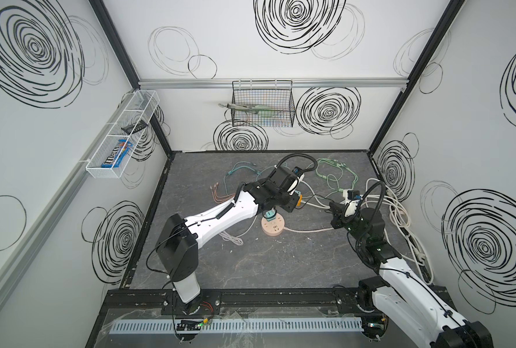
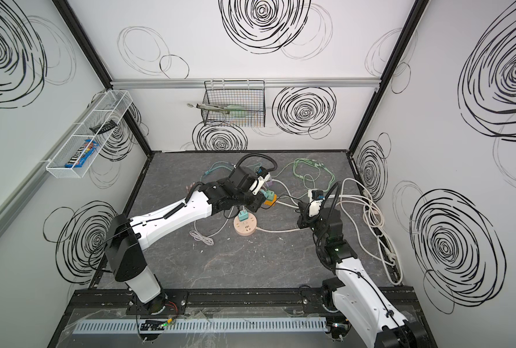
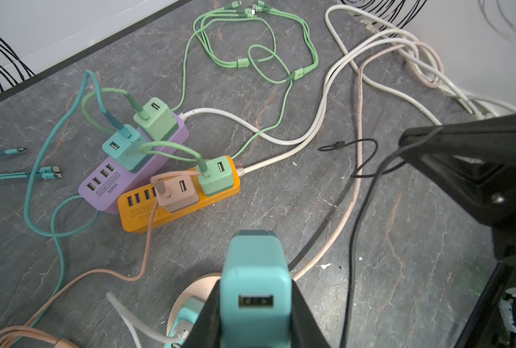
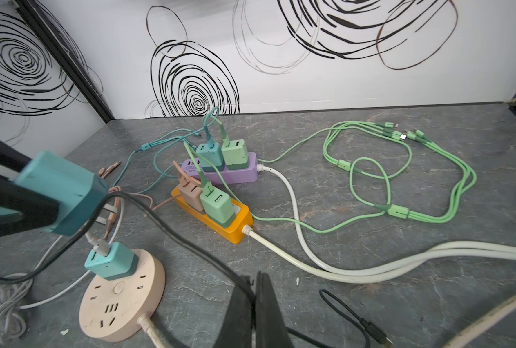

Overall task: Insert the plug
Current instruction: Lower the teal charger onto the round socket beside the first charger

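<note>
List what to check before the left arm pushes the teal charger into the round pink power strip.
1. Grip: left gripper is clamped on both flanks of the teal charger: ok.
2. Prongs are bare and held above the strip: ok.
3. The round pink power strip has free slots beside the second teal charger already seated in it: ok.
4. Prongs lined up over a free slot: cannot tell.
5. Black cable clear of the prongs' path: cannot tell.
6. Right gripper is shut on the black cable and apart from the strip: ok.
</note>
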